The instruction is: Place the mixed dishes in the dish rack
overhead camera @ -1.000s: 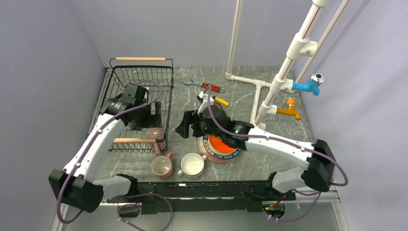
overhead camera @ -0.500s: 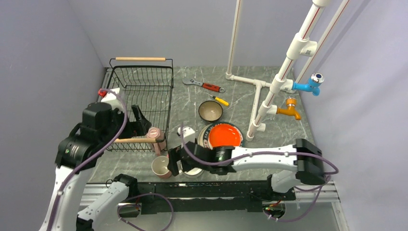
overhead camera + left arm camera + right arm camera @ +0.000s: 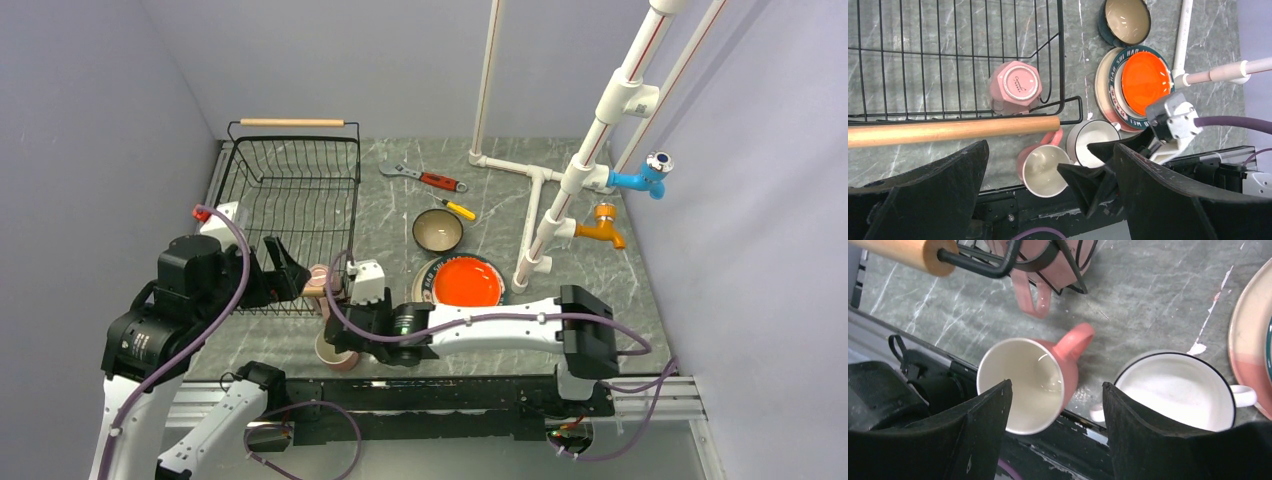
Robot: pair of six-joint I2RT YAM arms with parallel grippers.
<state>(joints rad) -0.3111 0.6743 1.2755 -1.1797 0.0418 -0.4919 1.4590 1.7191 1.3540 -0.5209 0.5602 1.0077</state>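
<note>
Both empty, left fingers (image 3: 918,195) spread wide, right fingers (image 3: 1158,440) parted, shifted over upright pink mug (image 3: 1023,390)

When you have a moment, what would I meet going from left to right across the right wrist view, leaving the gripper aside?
rack's wooden handle → upright pink mug → white mug → large plate

My bench is a grey marbled table (image 3: 600,290), boxed in by plain lavender walls (image 3: 380,60). At the upper right of the frame a white pipe frame (image 3: 612,108) carries a blue tap (image 3: 640,180) and an orange tap (image 3: 603,230).
</note>
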